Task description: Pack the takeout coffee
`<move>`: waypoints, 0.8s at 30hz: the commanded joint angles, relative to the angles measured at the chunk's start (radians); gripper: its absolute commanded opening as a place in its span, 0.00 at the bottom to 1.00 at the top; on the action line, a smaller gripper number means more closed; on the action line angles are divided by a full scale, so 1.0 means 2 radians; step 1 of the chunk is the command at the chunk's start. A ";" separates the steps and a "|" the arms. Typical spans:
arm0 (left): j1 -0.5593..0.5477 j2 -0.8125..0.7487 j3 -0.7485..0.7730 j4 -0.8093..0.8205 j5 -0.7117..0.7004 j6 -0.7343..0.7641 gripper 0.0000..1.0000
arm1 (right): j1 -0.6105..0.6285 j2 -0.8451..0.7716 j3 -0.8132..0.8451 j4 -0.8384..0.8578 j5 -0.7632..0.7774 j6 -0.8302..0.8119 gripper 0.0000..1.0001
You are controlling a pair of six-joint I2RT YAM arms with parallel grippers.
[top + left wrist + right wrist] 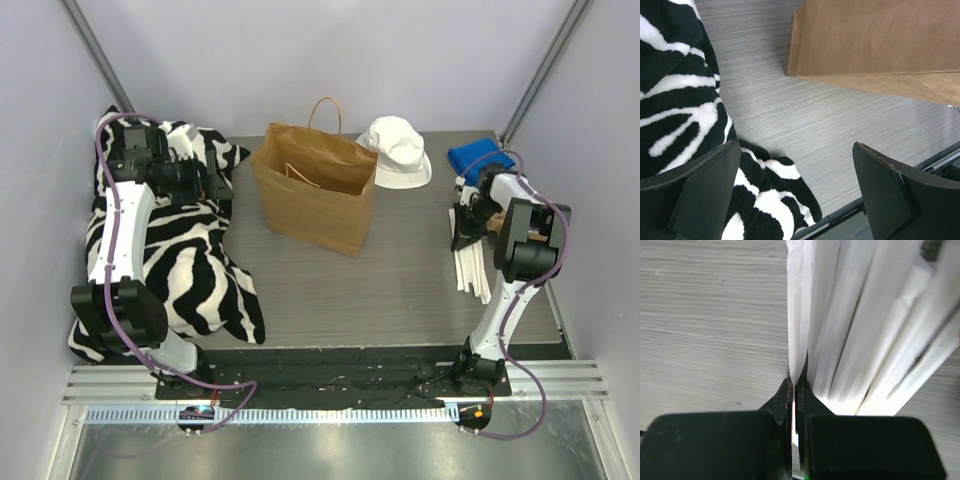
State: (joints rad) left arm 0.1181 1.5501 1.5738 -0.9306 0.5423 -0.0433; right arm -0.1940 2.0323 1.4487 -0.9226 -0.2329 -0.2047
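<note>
The takeout coffee is partly hidden by my right arm in the top external view. A brown paper bag [315, 195] with handles stands open at the middle back of the table; its side [875, 40] fills the top of the left wrist view. My left gripper [215, 180] [796, 146] hangs open over the edge of the zebra cloth, left of the bag, with nothing between its fingers. My right gripper [462, 238] [794, 385] is shut on the middle of one white paper-wrapped straw [797, 315], at the left edge of a bunch of several such straws [472, 265] [865, 315] lying on the table.
A black-and-white zebra cloth [190, 250] [675, 100] covers the table's left side. A white bucket hat [397, 150] lies behind the bag to its right. A blue object [475, 157] sits at the back right, behind the right arm.
</note>
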 commanded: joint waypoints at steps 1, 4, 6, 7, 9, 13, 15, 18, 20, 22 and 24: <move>0.002 -0.007 0.004 0.020 0.003 0.000 1.00 | 0.003 0.009 0.070 -0.045 0.004 -0.045 0.01; 0.003 -0.003 0.012 0.017 -0.012 0.002 1.00 | 0.007 -0.005 0.136 -0.086 -0.054 -0.046 0.01; 0.005 -0.003 0.018 0.010 -0.016 0.006 1.00 | 0.009 -0.022 0.198 -0.123 -0.093 -0.046 0.01; 0.007 -0.003 0.023 0.008 -0.016 0.005 1.00 | 0.009 -0.027 0.222 -0.137 -0.133 -0.046 0.01; 0.015 -0.005 0.025 0.007 -0.003 0.002 0.99 | 0.012 -0.037 0.300 -0.173 -0.163 -0.047 0.01; 0.032 -0.018 0.016 0.032 0.033 -0.015 1.00 | 0.024 -0.042 0.453 -0.208 -0.229 -0.022 0.01; 0.035 -0.023 0.012 0.043 0.036 -0.022 1.00 | 0.036 -0.052 0.509 -0.173 -0.254 0.018 0.01; 0.035 -0.020 0.006 0.044 0.039 -0.030 1.00 | 0.073 -0.095 0.518 -0.051 -0.251 0.084 0.01; 0.035 -0.019 0.003 0.043 0.040 -0.031 1.00 | 0.097 -0.136 0.497 0.066 -0.243 0.120 0.01; 0.035 -0.023 -0.004 0.047 0.039 -0.031 1.00 | 0.140 -0.160 0.476 0.143 -0.230 0.169 0.01; 0.035 -0.026 -0.009 0.051 0.039 -0.034 1.00 | 0.166 -0.172 0.468 0.216 -0.213 0.187 0.01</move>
State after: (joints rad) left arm 0.1852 1.5448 1.5723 -0.8738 0.5900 -0.0921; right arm 0.0589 1.7500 2.4096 -0.8539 -0.6720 -0.0025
